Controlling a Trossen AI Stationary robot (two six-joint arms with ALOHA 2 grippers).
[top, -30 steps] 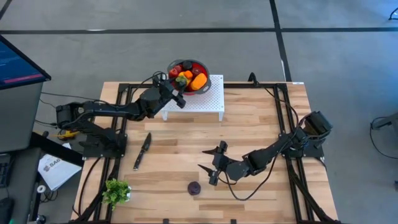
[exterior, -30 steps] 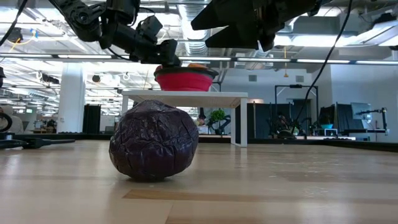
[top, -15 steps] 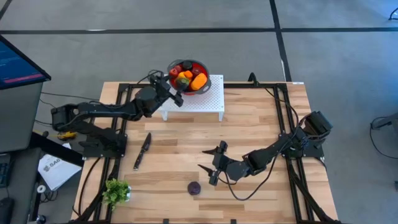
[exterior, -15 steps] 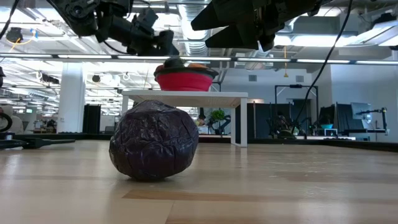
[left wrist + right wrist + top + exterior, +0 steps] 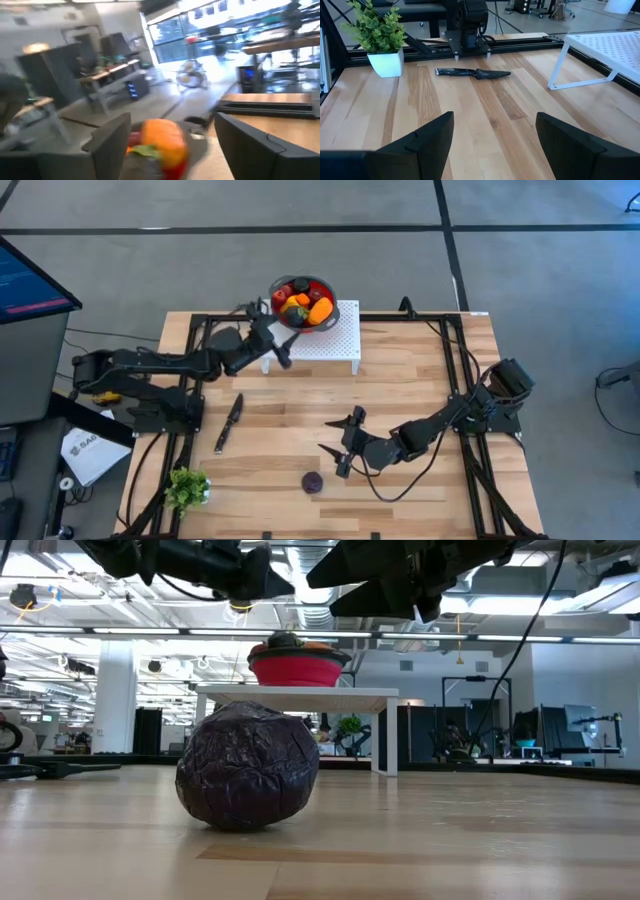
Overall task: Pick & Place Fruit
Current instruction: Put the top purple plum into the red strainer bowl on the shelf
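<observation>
My left gripper (image 5: 277, 343) hung empty, fingers apart, just short of the fruit bowl (image 5: 303, 302), right gripper (image 5: 342, 445) spread, purple fruit (image 5: 313, 482) near it

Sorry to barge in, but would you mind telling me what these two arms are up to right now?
They are sorting toy fruit into the red bowl on the white stand. The left tool is open and empty beside the bowl, which already holds several fruits. The right tool hangs open above the table, near one dark purple fruit lying on the wood. A knife and a small plant sit untouched.
</observation>
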